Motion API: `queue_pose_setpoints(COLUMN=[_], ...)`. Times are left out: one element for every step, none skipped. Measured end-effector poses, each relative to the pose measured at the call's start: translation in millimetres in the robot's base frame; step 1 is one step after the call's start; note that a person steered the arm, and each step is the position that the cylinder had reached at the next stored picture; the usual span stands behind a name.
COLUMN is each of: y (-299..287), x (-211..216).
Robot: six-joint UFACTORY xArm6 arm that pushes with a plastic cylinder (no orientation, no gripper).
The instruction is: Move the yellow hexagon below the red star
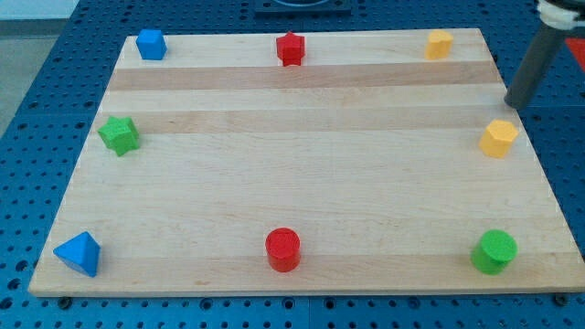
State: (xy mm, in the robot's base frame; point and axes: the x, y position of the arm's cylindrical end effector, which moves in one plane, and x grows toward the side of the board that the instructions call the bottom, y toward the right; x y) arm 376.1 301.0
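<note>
The yellow hexagon point(499, 138) lies near the board's right edge, about mid-height. The red star point(290, 48) lies at the view's top, in the middle of the board's far edge. The dark rod comes down from the view's top right corner. My tip point(515, 104) is at the board's right edge, a short way above and slightly right of the yellow hexagon, with a small gap between them. The tip is far to the right of the red star.
A second yellow block point(439, 44) sits at the top right, its shape unclear. A blue cube point(151, 44) is top left, a green star point(119, 134) left, a blue triangle point(79, 253) bottom left, a red cylinder point(282, 249) bottom middle and a green cylinder point(494, 251) bottom right.
</note>
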Motion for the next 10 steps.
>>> queue_pose_setpoints(y=[5, 7, 1, -19, -17, -21, -39, -52, -48, -61], x=[29, 59, 80, 88, 73, 68, 65, 49, 35, 31])
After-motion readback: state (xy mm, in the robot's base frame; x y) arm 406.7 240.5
